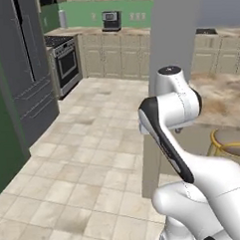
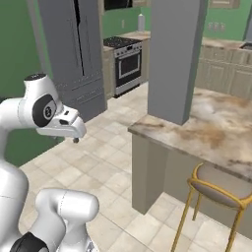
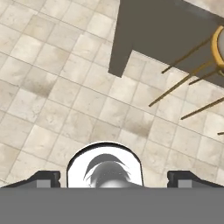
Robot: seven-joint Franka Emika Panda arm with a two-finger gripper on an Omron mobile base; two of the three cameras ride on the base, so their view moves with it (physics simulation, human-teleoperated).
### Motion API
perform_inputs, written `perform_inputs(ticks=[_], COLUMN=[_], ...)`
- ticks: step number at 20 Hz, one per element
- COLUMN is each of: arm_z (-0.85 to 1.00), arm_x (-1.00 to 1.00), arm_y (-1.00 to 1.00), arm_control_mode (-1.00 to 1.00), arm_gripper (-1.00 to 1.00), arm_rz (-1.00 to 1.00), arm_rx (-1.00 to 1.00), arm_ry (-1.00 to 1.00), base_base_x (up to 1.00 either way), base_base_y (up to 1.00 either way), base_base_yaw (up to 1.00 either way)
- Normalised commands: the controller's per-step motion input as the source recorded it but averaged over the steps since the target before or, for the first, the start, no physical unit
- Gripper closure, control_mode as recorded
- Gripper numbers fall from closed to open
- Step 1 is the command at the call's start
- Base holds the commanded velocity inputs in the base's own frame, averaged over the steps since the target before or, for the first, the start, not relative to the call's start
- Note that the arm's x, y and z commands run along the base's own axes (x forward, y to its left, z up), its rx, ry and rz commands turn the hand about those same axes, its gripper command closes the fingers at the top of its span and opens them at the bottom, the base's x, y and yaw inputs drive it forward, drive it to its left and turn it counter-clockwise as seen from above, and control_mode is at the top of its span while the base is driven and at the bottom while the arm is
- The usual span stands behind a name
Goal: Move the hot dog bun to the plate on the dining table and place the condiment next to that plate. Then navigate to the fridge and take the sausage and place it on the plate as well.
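The hand point(image 3: 113, 178) is empty with its fingers spread wide – in the hand view the two dark tips sit far apart at the bottom edge, over bare floor tiles point(image 3: 52, 87). The arm is folded up over the base. The fridge point(image 1: 25, 72) stands closed at the upper left of the left base view, well apart from the robot across open tiled floor; the right base view has it at upper centre-left, with the stove point(image 2: 125, 61) just beside it. The dining table point(image 2: 211, 125) lies to the right in the right base view, its marbled surface bare in the part shown, a grey pillar point(image 2: 174, 54) rising from its near corner and a yellow-framed stool point(image 2: 216, 189) below the edge. Bun, plate, condiment and sausage cannot be placed from here. Judged step: the drive to the fridge – sausage presumably behind the closed doors, though that is not shown. Risks: the base clipping the table corner or the stool while turning away; stopping too near the fridge, so the door cannot swing past the arm; missing the long vertical handle if the approach comes in at an angle.
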Motion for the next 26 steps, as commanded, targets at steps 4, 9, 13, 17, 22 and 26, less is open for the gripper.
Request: perform_inputs(ticks=[4,9,13,17,22,26], arm_z=[0.00,0.00,0.00,0.00,0.00,0.00], arm_x=[0.00,0.00,0.00,0.00,0.00,0.00], arm_y=[0.00,0.00,0.00,0.00,0.00,0.00], arm_control_mode=[1.00,1.00,1.00,1.00,1.00,1.00], arm_gripper=[-1.00,-1.00,-1.00,-1.00,-1.00,-1.00], arm_rz=[0.00,0.00,0.00,0.00,0.00,0.00], arm_rx=[0.00,0.00,0.00,0.00,0.00,0.00], arm_ry=[0.00,0.00,0.00,0.00,0.00,0.00], base_base_x=[0.89,1.00,1.00,1.00,1.00,1.00], base_base_y=[1.00,0.99,0.89,0.67,0.57,0.25], base_base_yaw=[0.16,0.03,-0.02,-0.14,-0.21,-0.15])
